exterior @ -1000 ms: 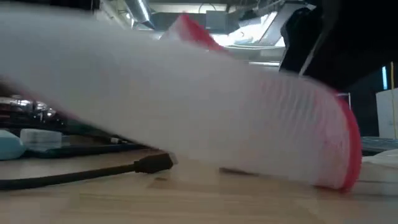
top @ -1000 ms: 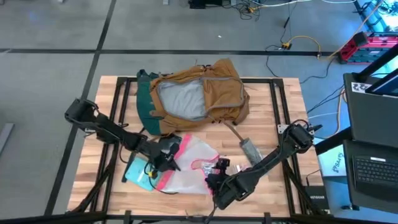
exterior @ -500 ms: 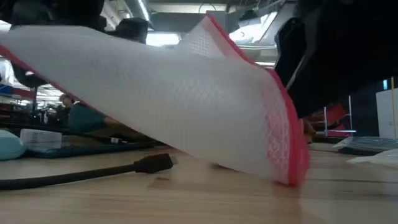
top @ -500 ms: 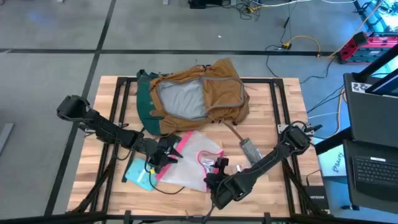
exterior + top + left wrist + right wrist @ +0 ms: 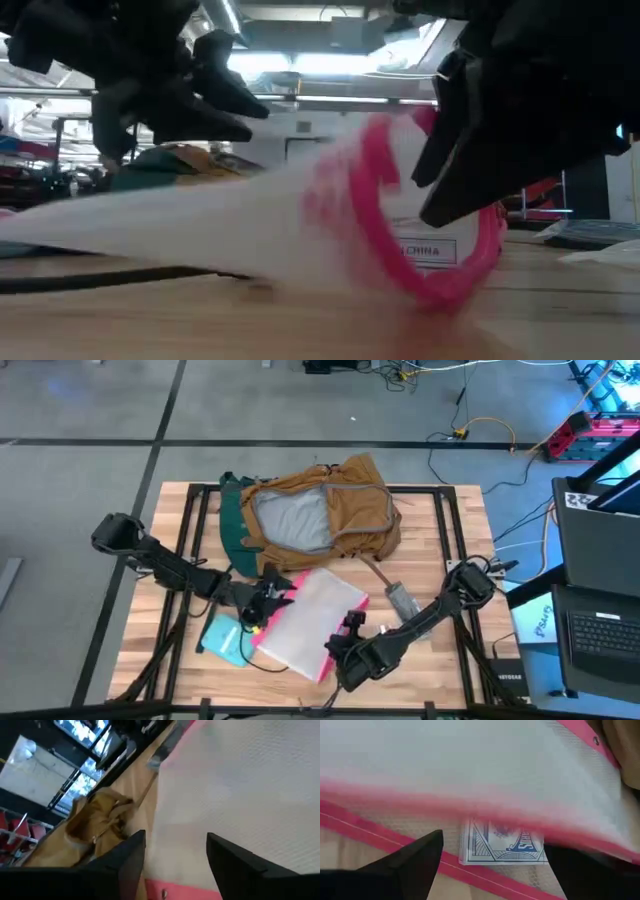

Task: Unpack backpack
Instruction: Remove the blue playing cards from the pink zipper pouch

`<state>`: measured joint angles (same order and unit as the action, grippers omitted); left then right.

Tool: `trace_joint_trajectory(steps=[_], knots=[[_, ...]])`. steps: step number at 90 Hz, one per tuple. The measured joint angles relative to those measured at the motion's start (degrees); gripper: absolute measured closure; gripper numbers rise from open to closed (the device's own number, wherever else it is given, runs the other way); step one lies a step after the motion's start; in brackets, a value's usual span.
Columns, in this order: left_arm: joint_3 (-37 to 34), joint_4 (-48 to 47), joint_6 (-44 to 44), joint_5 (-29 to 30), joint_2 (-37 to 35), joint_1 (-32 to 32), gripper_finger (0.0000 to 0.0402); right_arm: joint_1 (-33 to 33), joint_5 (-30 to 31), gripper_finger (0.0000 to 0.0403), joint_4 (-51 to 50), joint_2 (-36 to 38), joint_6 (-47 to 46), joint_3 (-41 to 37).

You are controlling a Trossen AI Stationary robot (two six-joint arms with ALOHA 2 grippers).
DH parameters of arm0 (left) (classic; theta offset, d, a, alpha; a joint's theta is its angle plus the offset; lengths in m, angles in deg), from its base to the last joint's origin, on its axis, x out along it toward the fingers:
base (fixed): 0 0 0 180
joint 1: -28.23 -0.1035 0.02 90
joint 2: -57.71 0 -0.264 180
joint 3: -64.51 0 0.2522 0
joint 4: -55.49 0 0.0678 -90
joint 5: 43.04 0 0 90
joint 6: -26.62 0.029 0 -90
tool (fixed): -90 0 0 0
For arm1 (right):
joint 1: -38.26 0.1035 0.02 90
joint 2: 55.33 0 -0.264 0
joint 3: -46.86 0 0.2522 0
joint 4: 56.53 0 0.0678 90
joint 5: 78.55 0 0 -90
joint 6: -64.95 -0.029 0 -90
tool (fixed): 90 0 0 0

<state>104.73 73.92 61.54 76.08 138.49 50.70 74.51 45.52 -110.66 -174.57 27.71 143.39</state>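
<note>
backpack (image 5: pixel 318 512): soft, floppy, light; grab by rim | left gripper (image 5: pixel 268 598) jaws spread over pouch (image 5: pixel 310 622) | right gripper (image 5: pixel 345 643) jaws apart, likely holding nothing

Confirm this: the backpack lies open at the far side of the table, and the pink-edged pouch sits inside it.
One part is wrong. The high view shows the backpack open at the table's far side, but the pink-edged pouch is outside it, on the table nearer the front, between the left gripper and right gripper.
</note>
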Motion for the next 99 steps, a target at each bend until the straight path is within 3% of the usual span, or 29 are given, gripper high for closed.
trace_joint_trajectory(steps=[36, 49, 67, 80, 99], knots=[[2.0, 0.5, -10.7, -11.0, 1.6, 17.5, 0.0194, -0.5, 2.4, 0.0072, 0.1, 0.0, -0.1, 0.0], [2.1, 5.5, -13.0, -8.6, 7.5, 21.5, 0.0194, -1.6, 3.0, 0.0072, 0.1, 0.0, -0.1, 0.0], [6.8, 11.1, -12.7, -3.5, 19.3, 22.1, 0.0194, -3.8, 2.9, 0.0072, 0.1, 0.0, -0.1, 0.0], [13.2, 11.7, -10.2, 4.8, 26.2, 22.0, 0.0194, -4.6, 2.8, 0.0072, 0.2, 0.0, 0.2, 0.0], [22.3, 5.7, -9.1, 5.8, 33.0, 20.7, 0.0194, -4.8, 2.4, 0.0072, 0.4, 0.0, 1.4, 0.0]])
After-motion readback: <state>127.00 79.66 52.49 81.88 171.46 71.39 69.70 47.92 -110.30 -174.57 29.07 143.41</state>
